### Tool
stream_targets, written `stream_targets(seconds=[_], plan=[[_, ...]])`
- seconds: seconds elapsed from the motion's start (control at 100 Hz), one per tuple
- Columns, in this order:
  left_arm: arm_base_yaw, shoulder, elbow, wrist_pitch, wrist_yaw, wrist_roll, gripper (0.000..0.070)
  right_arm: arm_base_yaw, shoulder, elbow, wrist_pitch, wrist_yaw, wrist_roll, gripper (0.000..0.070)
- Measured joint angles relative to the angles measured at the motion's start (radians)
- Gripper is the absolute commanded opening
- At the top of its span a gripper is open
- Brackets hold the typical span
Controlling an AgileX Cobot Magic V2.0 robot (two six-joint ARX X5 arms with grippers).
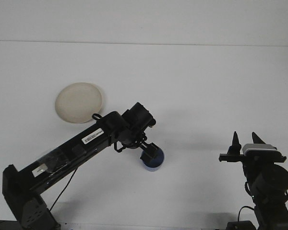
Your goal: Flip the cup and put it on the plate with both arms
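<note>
From the front view, I see my left arm stretched diagonally across the white table (206, 86), its base at the lower left and its wrist reaching toward the middle. The left gripper (149, 154) sits right at the blue cup (154, 160), covering the cup's upper left part. I cannot tell from here whether its fingers are spread or closed on the cup; the black hardware hides them.

The cup stands on the table a little below the middle, with only its right and lower rim showing past the gripper. The cream plate (79, 102) lies flat to the upper left, well apart from the cup, and the left arm's forearm passes just below its lower right edge.

My right gripper (245, 140) is at the lower right, pointing up and away from me, its two dark fingers (235, 140) parted with a clear gap between them and nothing held. It is well apart from the cup, and the table between them is bare.
</note>
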State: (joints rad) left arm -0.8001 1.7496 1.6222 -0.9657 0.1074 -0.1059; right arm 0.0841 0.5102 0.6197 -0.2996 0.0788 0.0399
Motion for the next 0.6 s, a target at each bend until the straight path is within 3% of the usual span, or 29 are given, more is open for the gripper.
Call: stream_targets(seconds=[0.43,0.5,0.6], plan=[[-0.023,0.135,0.0,0.02,0.0,0.022,0.0519,0.0,0.0,0.0,0.0,0.0,0.0,0.0377],[-0.023,0.144,0.0,0.02,0.0,0.023,0.0443,0.0,0.0,0.0,0.0,0.0,0.0,0.0377],[-0.025,0.143,0.0,0.023,0.0,0.027,0.0221,0.0,0.0,0.0,0.0,0.0,0.0,0.0377]])
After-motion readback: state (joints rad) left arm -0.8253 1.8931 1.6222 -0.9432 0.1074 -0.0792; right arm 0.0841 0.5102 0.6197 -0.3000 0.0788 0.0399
